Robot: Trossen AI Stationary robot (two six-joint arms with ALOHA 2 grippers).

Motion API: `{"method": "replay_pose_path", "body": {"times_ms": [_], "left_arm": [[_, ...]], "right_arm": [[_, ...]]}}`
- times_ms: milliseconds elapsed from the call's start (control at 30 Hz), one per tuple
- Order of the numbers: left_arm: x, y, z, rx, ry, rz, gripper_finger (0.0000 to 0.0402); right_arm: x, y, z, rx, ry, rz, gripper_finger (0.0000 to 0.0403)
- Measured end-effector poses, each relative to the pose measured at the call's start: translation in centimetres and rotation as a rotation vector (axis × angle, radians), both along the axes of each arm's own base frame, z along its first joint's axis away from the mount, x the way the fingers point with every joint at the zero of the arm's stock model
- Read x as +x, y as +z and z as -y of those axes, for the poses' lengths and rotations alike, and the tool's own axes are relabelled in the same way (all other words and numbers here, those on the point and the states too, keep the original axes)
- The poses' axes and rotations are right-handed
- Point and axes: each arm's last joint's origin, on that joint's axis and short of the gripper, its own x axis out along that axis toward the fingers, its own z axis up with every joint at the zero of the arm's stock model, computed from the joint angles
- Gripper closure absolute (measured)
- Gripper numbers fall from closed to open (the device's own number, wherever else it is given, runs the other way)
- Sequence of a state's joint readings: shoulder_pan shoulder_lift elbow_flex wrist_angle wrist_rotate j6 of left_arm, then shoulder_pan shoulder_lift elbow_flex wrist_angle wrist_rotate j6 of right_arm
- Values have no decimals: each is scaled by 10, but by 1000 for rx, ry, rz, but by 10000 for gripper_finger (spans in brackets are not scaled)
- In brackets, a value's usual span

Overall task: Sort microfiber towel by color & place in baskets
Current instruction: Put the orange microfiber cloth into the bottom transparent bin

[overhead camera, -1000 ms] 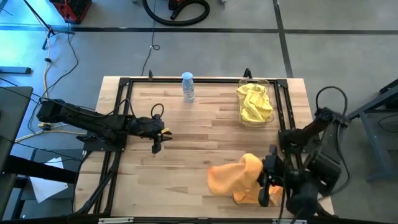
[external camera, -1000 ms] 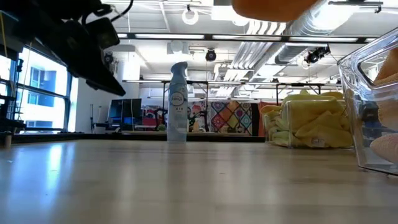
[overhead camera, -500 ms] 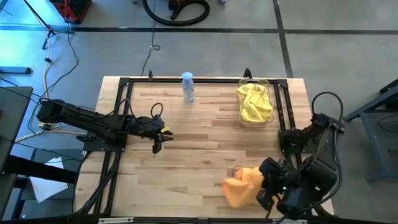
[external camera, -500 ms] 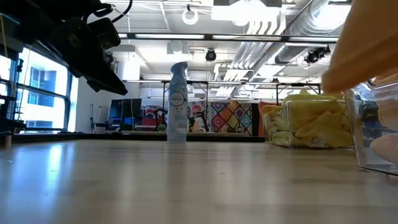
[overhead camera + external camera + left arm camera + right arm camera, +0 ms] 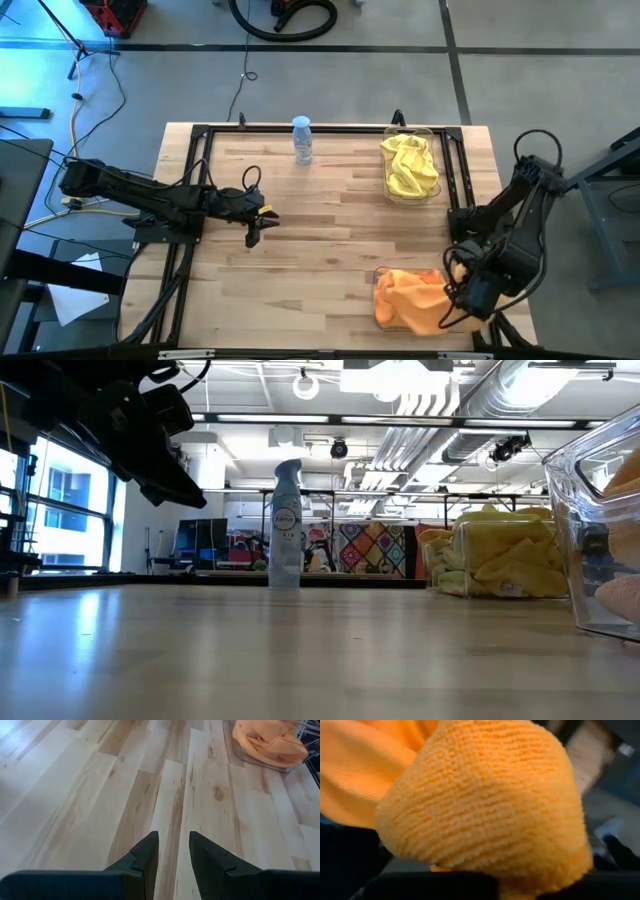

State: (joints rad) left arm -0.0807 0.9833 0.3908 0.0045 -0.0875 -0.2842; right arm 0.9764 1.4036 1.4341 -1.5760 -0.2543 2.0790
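An orange microfiber towel (image 5: 408, 298) lies bunched in the clear near-right basket (image 5: 378, 272); it also shows in the left wrist view (image 5: 270, 740). My right gripper (image 5: 450, 292) is shut on its right end and points steeply down. Orange cloth (image 5: 485, 805) fills the right wrist view and hides the fingers. Yellow towels (image 5: 409, 166) fill the far-right basket (image 5: 432, 132). My left gripper (image 5: 252, 233) hovers open over bare wood at the table's left, nothing between its fingers (image 5: 142, 860). My right gripper holds the orange towel by its right end (image 5: 440, 296), coming from above and pointing steeply down. Bulging cloth (image 5: 485, 805) covers the fingers, so the kind of hold and the number of layers cannot be told. The towel's remaining cloth lies slack in the near-right basket.
A clear spray bottle (image 5: 302, 139) stands at the far middle of the table; it also shows in the low view (image 5: 285, 525). A black metal frame (image 5: 196, 180) runs along the table's edges. Bare wood (image 5: 330, 230) lies between the two arms.
My right gripper has swung toward the table's right edge and down, tipping to point steeply down. The orange towel, which hung spread out to the left of the near basket, has gone with it and now lies bunched in that basket.
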Motion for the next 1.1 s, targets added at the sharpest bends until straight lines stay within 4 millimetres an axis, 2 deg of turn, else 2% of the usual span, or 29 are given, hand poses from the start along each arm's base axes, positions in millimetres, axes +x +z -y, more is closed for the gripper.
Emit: {"method": "replay_pose_path", "body": {"times_ms": [100,167,333,433,500,600,767,933,1100], "left_arm": [[0,0,0,-1,1,0,303],[0,0,0,-1,1,0,303],[0,0,0,-1,1,0,303],[0,0,0,-2,2,0,303],[0,0,0,-2,2,0,303],[0,0,0,-2,2,0,303],[0,0,0,-16,11,0,303],[0,0,3,-22,1,0,303],[-1,0,9,-22,-32,0,303]], "right_arm": [[-8,-1,7,1,-28,-5,403],[-7,1,10,-36,-26,74,403],[13,8,3,-204,44,508,403],[28,0,-11,-281,67,651,403],[39,-12,-22,-297,89,634,403],[55,-40,-41,-287,117,506,403],[71,-89,-68,-301,57,302,403],[75,-118,-83,-307,4,192,403],[68,-143,-82,-278,-128,171,403]]}}
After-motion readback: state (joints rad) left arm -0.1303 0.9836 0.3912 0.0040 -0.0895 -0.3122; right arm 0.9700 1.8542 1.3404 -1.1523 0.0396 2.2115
